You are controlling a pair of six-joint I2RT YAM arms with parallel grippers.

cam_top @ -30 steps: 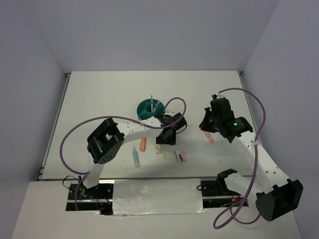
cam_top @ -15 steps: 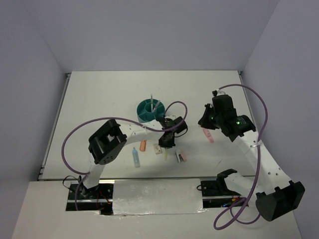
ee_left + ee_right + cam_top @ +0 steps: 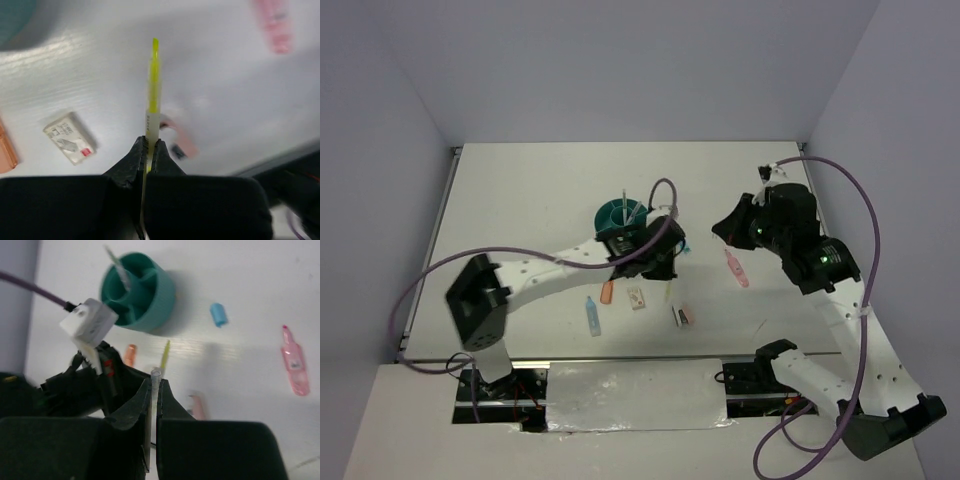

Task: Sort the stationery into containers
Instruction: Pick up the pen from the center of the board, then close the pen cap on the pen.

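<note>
Left arm (image 3: pixel 550 272) blocks near side of bowl (image 3: pixel 610 214)

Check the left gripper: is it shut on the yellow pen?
Shut on it. In the left wrist view the left gripper pinches the yellow pen at its white end, the rest sticking out ahead.

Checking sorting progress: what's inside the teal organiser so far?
Two thin pale pens stand in the teal organiser; nothing else shows in its compartments. From above, the left arm hides its near edge.

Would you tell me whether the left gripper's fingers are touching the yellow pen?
Touching: the left wrist view shows both fingers closed tight on the yellow pen, no gap.
</note>
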